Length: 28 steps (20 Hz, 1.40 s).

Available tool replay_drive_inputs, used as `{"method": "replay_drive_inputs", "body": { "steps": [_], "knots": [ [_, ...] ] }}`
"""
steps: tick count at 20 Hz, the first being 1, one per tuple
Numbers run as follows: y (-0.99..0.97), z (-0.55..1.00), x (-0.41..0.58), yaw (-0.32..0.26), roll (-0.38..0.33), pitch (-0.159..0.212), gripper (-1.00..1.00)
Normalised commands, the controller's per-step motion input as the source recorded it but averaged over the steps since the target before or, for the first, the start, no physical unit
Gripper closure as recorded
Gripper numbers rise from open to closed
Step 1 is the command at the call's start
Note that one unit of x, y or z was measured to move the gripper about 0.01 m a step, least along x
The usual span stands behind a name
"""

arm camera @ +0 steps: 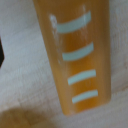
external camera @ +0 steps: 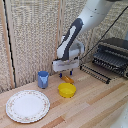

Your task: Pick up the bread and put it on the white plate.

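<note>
The loaf (external camera: 68, 79) is a small oblong orange-brown piece lying on the wooden table just behind the yellow bowl. In the wrist view the bread (arm camera: 75, 55) fills the frame, orange with pale stripes, resting on the wood. My gripper (external camera: 64, 74) hangs directly over the loaf, very close to it, with its fingers apart and nothing held. No finger touches the bread in the wrist view. The white dish (external camera: 27, 106), a large flat plate with a speckled rim, lies at the front of the exterior view's left, well apart from the gripper.
A round yellow bowl (external camera: 67, 90) sits just in front of the loaf. A blue cup (external camera: 43, 79) stands to the exterior view's left of the gripper. A dark metal rack appliance (external camera: 112, 56) fills the back right. A woven screen stands behind.
</note>
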Motion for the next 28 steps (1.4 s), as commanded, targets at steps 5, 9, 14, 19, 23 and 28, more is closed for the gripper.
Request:
{"method": "replay_drive_inputs", "body": {
  "steps": [5, 9, 14, 19, 23, 28],
  "knots": [
    [0.0, -0.1, 0.029, 0.039, -0.145, 0.152, 1.0],
    [0.0, -0.04, 0.049, 0.0, -0.064, 0.108, 1.0],
    [0.0, 0.0, 0.027, -0.005, -0.009, 0.048, 1.0],
    [0.09, 0.18, -0.003, -0.052, 0.0, -0.004, 1.0],
    [0.19, 0.62, -0.04, -0.135, 0.014, -0.06, 1.0],
    [0.22, 0.97, -0.115, -0.157, 0.037, -0.052, 1.0]
  ]
}}
